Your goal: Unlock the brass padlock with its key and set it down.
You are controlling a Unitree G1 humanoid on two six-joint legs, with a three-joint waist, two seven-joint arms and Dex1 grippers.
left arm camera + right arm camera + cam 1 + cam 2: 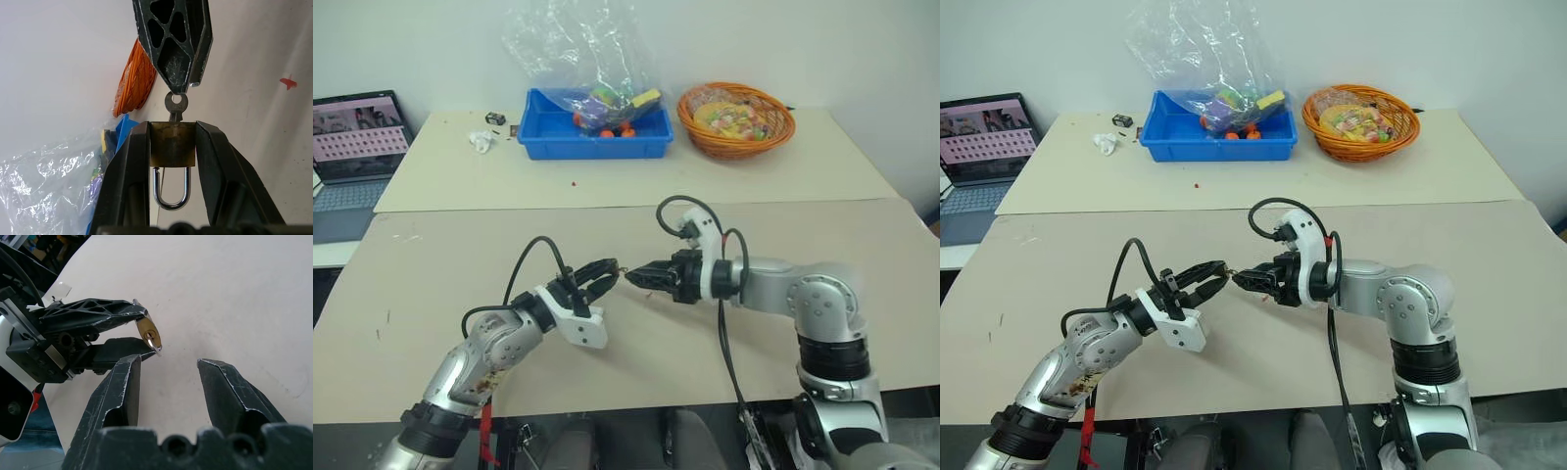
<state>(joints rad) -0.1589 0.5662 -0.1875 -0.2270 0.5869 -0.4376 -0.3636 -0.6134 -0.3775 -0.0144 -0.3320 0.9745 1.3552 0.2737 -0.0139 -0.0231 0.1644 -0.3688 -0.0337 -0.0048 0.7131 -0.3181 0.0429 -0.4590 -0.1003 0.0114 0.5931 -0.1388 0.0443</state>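
My left gripper (172, 125) is shut on the brass padlock (172, 144), which it holds above the table with the silvery shackle (171, 190) turned back toward the wrist. The key (176, 106) sticks out of the padlock's far end. My right gripper (168, 361) faces the left one tip to tip and is open, with nothing between its fingers (124, 382). Its fingertip (177, 73) sits right at the key's head; I cannot tell whether they touch. From the right wrist, the padlock (148, 335) and key head (155, 349) lie just beyond the fingertips. In the head view both grippers (612, 270) (632, 277) meet mid-table.
At the back of the table stand a blue bin (543, 145) holding a plastic bag of toys and an orange basket (778, 132). A laptop (352, 147) sits at the far left, near a crumpled white scrap (482, 141). A red crumb (574, 183) lies on the table.
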